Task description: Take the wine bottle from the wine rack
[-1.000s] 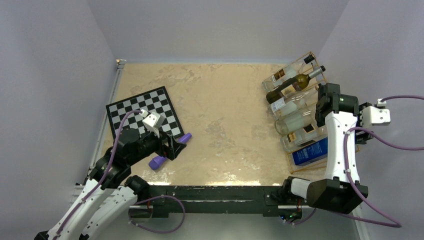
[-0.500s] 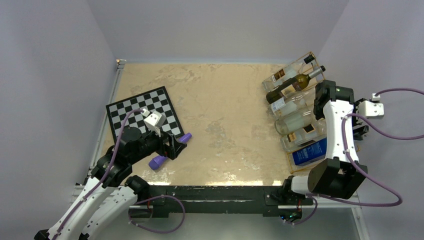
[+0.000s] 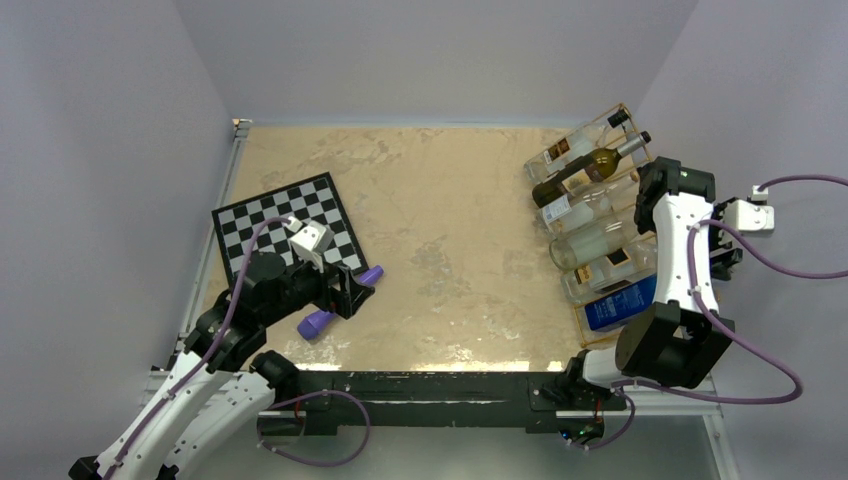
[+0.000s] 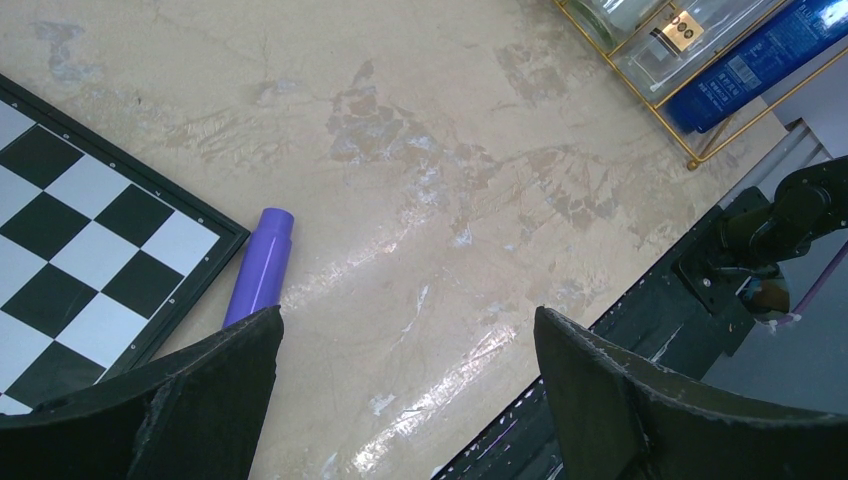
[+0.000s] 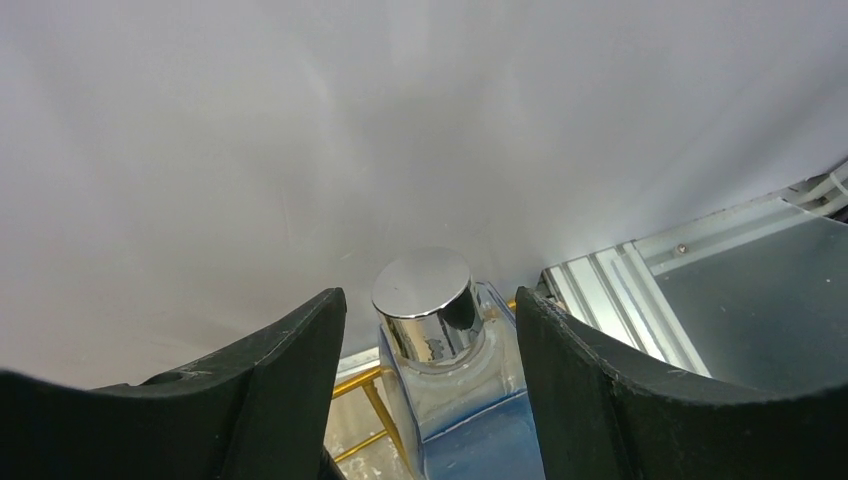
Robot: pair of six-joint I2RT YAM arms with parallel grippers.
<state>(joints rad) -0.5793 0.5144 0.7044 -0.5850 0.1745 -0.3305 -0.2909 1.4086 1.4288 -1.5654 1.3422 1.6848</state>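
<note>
The wine rack (image 3: 622, 107), a gold wire frame, lies at the table's right with several bottles in it. A dark wine bottle (image 3: 583, 168) with a white label lies near its far end, clear bottles below it, and a blue square bottle (image 3: 620, 303) at the near end. My right arm reaches over the rack's right side by the wall. In the right wrist view my right gripper (image 5: 428, 300) is open, its fingers either side of the blue bottle's chrome cap (image 5: 424, 285), not touching it. My left gripper (image 4: 408, 315) is open and empty above the table's near left.
A chessboard (image 3: 285, 225) lies at the left, with a purple cylinder (image 4: 262, 265) by its near corner. The right wall stands close behind the rack. The black base rail (image 3: 440, 385) runs along the near edge. The rack's near corner (image 4: 693, 160) shows in the left wrist view.
My right arm has swung its wrist farther back and toward the right wall, and its elbow has risen. The left arm and the bottles have not moved.
</note>
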